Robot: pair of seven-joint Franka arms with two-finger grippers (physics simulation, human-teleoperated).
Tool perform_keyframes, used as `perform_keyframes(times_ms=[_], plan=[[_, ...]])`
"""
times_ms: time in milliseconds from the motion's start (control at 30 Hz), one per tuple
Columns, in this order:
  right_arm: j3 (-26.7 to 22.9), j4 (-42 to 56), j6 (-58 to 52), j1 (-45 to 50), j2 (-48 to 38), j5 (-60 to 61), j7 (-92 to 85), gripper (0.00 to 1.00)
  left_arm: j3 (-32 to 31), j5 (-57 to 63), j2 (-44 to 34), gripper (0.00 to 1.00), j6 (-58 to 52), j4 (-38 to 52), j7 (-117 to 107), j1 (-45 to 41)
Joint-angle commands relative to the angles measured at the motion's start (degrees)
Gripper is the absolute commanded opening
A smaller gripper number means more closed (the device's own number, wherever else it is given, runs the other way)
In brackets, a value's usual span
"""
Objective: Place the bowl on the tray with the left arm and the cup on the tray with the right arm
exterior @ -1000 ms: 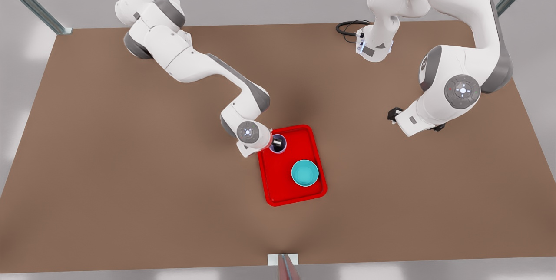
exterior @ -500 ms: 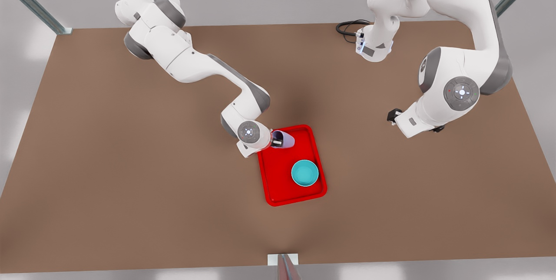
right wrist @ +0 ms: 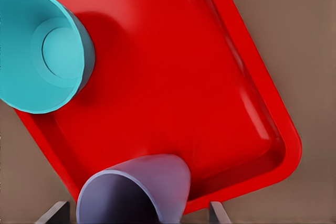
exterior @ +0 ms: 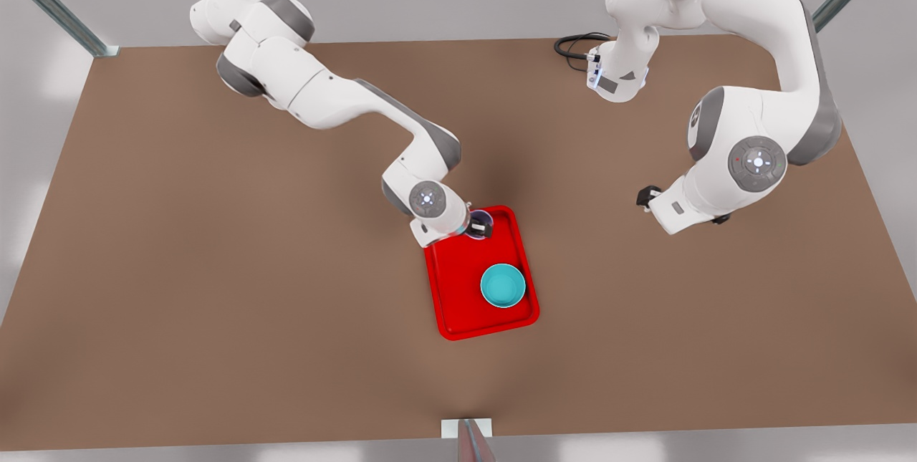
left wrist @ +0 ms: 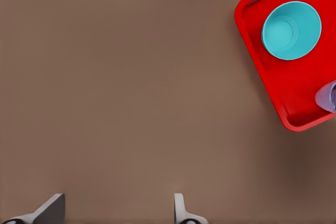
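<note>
Right end effector (right wrist: 137,211): it is hovering over the tray's corner just above the middle of the front view, with its fingers spread wide on either side of the cup and gripping nothing.
Cup (exterior: 481,222): it is sitting inside the tray's upper right corner in the front view, mouth up and directly under this end effector. In the right wrist view a gap is showing beside one finger. Whether the base is lying flat I cannot tell.
Bowl (exterior: 503,285): it is resting mouth up on the tray toward the lower right, apart from the cup.
Tray (exterior: 458,304): it is lying flat at the middle of the bench (exterior: 215,268), with its long axis running up and down the front view.
Left end effector (left wrist: 115,213): it is waiting over bare bench at the front view's right, well apart from the tray, fingers wide and empty.
Deciding relation: the cup is lying straight below the right fingers, so a vertical lift is probably clearing it; a sideways move is risking a tip.
Progress: both things appear placed.
</note>
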Motion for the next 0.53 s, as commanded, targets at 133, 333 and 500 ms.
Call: perform_keyframes(times_ms=[133,333,500], plan=[[-0.4,-3.5,-17.4,-15.4,-18.0,-0.7,-9.6,1.0,-0.2,-0.1,1.0,1.0,-0.3,2.5,-0.2,-0.1],[-17.7,-20.4,-28.9,-24.5,-42.1,4.1,-53.5,1.0,-0.2,0.0,1.0,1.0,-1.0,2.8,-0.3,-0.2],[-21.6,-16.5,-34.6,-25.4,-42.3,3.2,-58.1,1.0,-0.2,0.1,1.0,1.0,-1.0,2.8,-0.3,-0.3]])
